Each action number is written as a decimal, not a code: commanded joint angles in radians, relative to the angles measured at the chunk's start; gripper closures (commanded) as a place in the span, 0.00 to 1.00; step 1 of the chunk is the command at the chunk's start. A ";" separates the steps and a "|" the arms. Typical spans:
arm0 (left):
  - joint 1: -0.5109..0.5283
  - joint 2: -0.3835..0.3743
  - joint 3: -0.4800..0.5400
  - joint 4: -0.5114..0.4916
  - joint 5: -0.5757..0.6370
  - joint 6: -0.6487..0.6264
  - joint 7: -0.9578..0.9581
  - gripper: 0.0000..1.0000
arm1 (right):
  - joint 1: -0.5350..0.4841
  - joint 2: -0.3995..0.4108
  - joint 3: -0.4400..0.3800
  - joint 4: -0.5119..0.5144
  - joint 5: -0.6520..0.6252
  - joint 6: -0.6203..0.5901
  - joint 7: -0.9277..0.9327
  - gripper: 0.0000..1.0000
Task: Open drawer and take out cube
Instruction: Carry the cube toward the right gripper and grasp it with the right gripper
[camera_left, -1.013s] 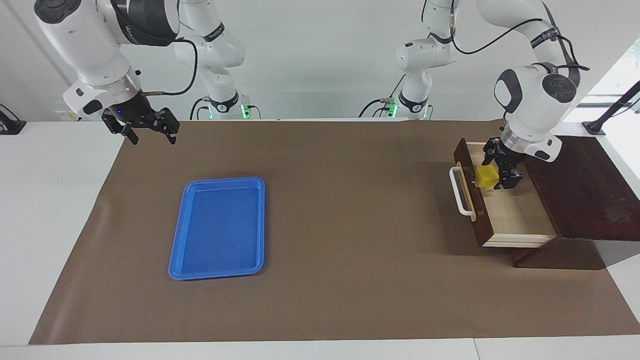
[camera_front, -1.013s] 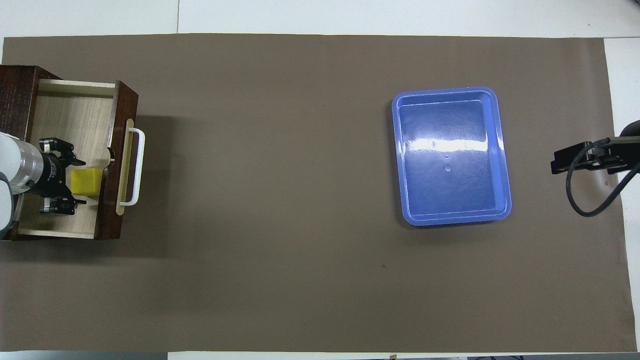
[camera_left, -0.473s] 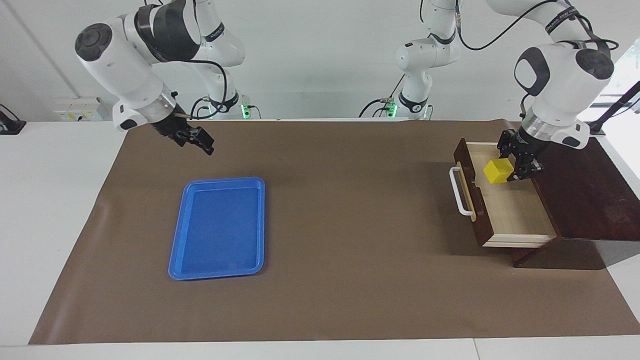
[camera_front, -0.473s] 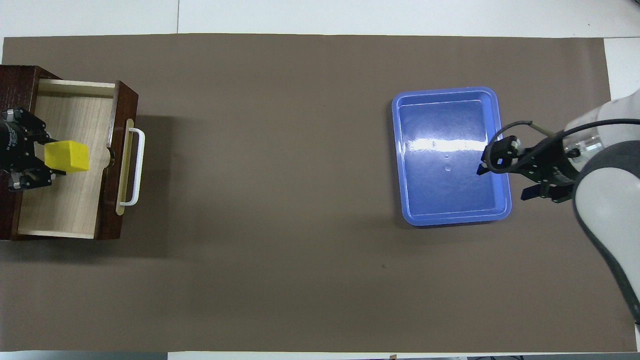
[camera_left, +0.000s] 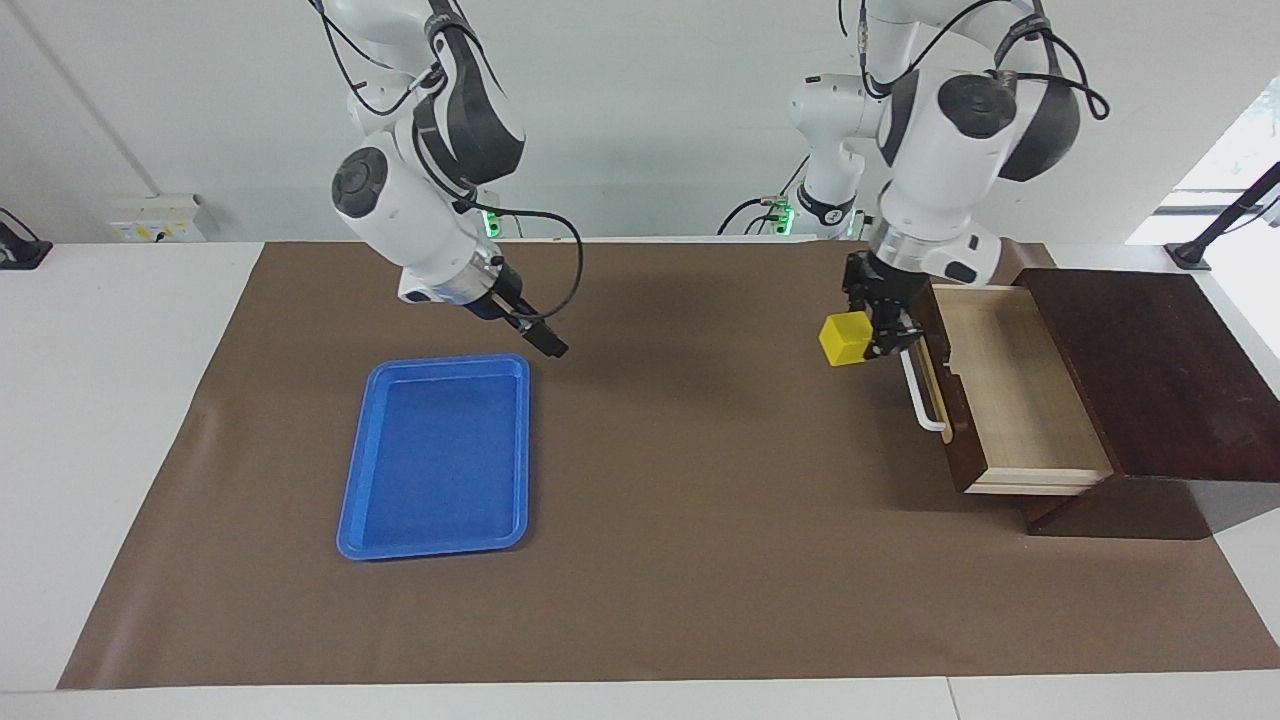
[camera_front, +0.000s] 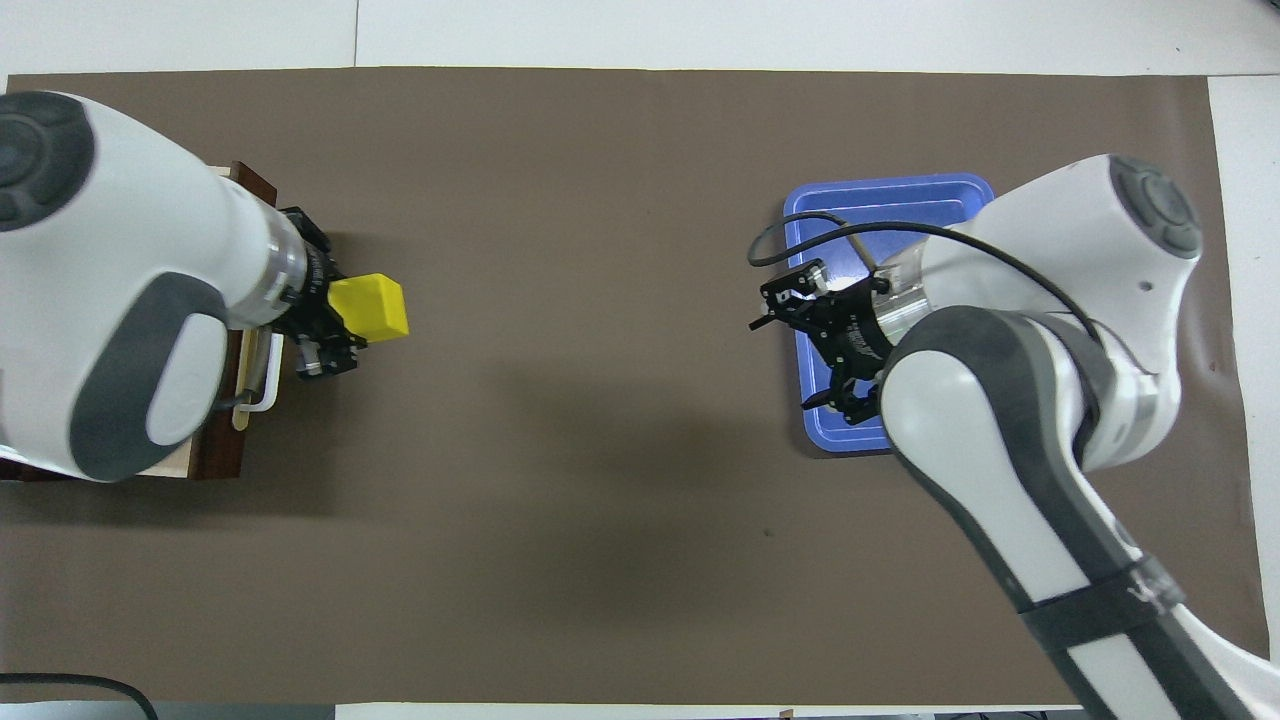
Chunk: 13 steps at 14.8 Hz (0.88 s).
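Note:
The cube (camera_left: 843, 340) is a small yellow block held in my left gripper (camera_left: 868, 335), up in the air over the brown mat just in front of the drawer's white handle (camera_left: 921, 395). The drawer (camera_left: 1010, 400) stands pulled out of the dark sloped box (camera_left: 1150, 370), and its pale wood inside shows bare. In the overhead view my left arm hides most of the drawer (camera_front: 215, 460); the cube (camera_front: 370, 307) sticks out of the left gripper (camera_front: 340, 325). My right gripper (camera_left: 545, 342) is open and empty, over the blue tray's edge (camera_front: 800, 350).
A blue tray (camera_left: 440, 455) lies on the brown mat toward the right arm's end of the table, with nothing in it; my right arm covers much of it in the overhead view (camera_front: 900, 205). The mat (camera_left: 700, 480) spans the table.
My left gripper has lifted the cube out of the drawer and carried it past the drawer front toward the table's middle. My right arm has swung in from the table's end over the tray.

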<state>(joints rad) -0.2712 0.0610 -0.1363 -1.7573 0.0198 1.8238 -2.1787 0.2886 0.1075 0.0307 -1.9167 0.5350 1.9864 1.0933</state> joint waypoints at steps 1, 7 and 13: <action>-0.161 0.002 0.021 -0.046 -0.004 0.060 -0.206 1.00 | 0.052 -0.006 -0.005 -0.086 0.126 0.100 0.050 0.00; -0.270 -0.013 0.023 -0.126 -0.003 0.132 -0.380 1.00 | 0.132 0.092 -0.005 -0.094 0.273 0.161 0.099 0.00; -0.296 -0.030 0.023 -0.160 0.005 0.144 -0.378 1.00 | 0.181 0.121 -0.005 -0.082 0.428 0.213 0.123 0.00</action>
<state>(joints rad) -0.5491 0.0685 -0.1310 -1.8765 0.0200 1.9422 -2.5426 0.4505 0.2213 0.0296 -2.0098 0.9073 2.1723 1.1819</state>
